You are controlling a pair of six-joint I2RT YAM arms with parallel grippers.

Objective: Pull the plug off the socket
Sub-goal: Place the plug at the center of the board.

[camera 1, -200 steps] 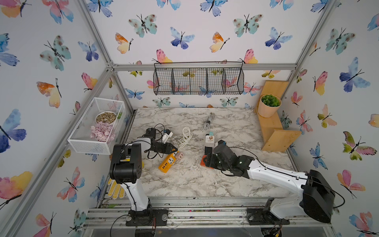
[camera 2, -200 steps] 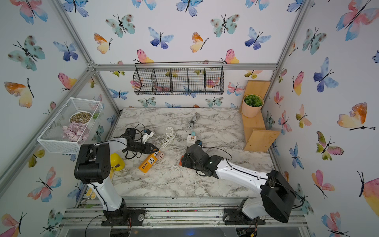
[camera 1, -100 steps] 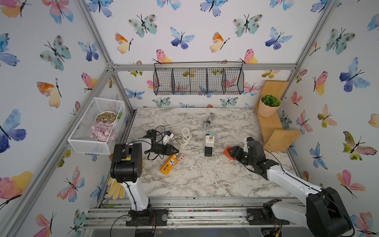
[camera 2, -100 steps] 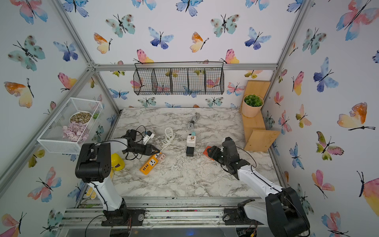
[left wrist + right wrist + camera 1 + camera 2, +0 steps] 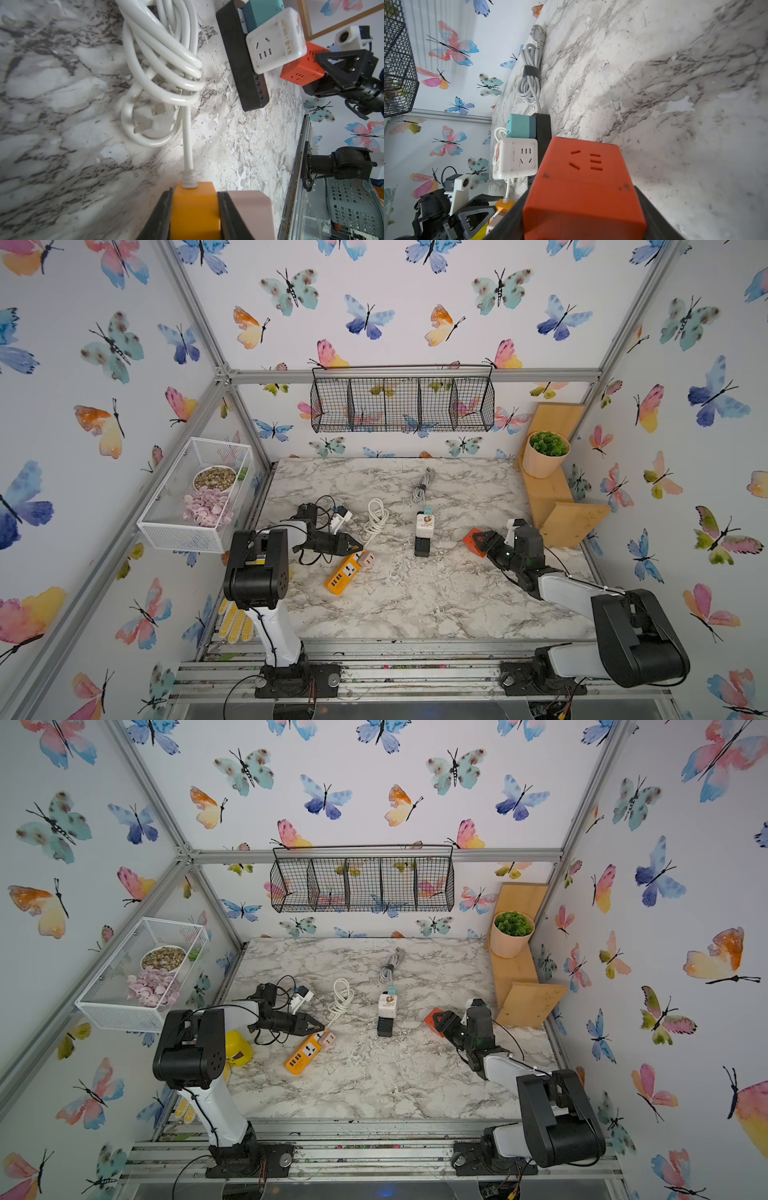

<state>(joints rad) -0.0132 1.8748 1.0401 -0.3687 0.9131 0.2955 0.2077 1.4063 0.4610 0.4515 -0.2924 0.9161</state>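
Over the table [image 5: 415, 605], left tool [image 5: 354, 548] tight around orange strip [image 5: 343, 572], right tool [image 5: 481, 542] around red plug [image 5: 469, 538]; "DELIXI" on white adapter [image 5: 274, 41].

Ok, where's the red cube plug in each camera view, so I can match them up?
Top view: red cube plug right of the black strip, in the right gripper.
Top view: red cube plug, right of the strip.
Left wrist: across the table, just behind the white cube adapter.
Right wrist: close up, gripped in the foreground.
Shared landmark: white cube adapter on the black strip.

Left gripper [image 5: 194, 193] clamps orange power strip [image 5: 195, 214]; pink plug [image 5: 251, 209] alongside.
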